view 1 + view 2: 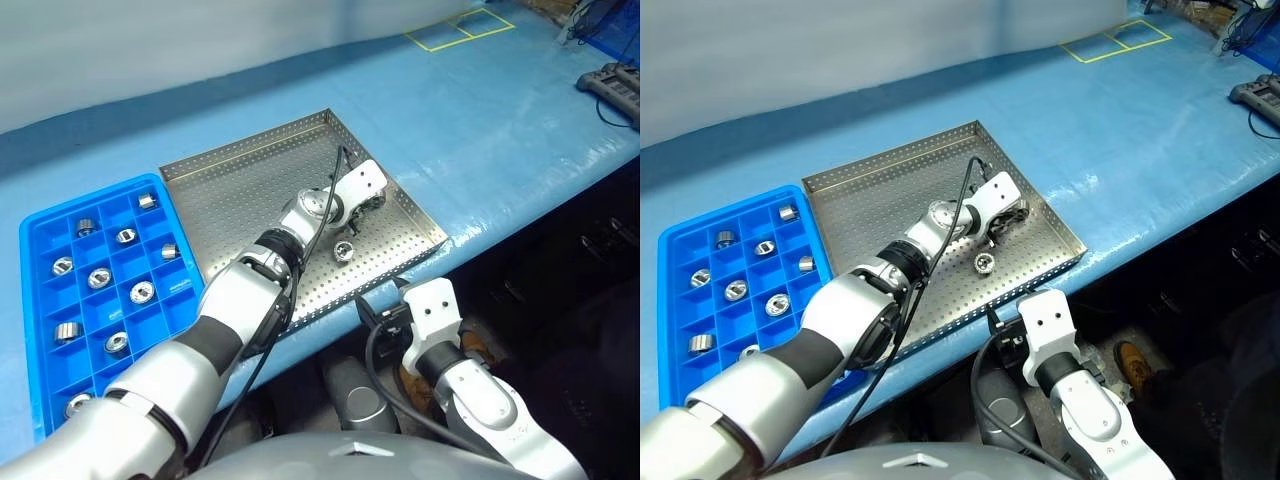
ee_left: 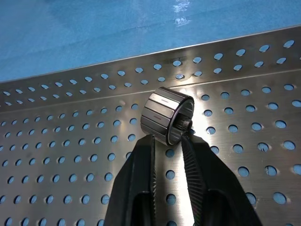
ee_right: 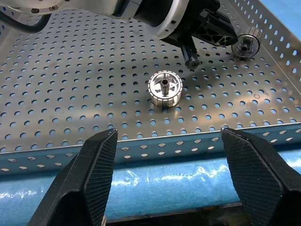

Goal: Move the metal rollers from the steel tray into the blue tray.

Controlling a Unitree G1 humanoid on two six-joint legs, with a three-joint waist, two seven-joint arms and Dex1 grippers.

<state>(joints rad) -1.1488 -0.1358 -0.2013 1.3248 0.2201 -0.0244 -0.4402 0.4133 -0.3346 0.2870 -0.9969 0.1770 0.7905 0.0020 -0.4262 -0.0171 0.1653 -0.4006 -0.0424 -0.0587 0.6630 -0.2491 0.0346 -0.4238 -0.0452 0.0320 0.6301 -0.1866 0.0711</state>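
- While the left end effector (image 2: 169,141) pinches one roller (image 2: 170,115) inside the steel tray (image 1: 250,185), another roller (image 1: 344,250) lies nearby.
- Right end effector (image 3: 169,174) gapes empty (outside the tray's rim).
- Blue tray (image 1: 40,300) holds several rollers.

A long table (image 1: 480,110) is covered with a blue sheet, wrinkled and glossy under overhead light. Yellow tape (image 1: 460,28) marks 2 adjoining rectangles at the table's far end. A black device (image 1: 612,88) with cables lies near that end, at the table's edge. Beyond the table stands a pale wall (image 1: 150,50). Below the table's front edge, the floor (image 1: 590,300) is dark.
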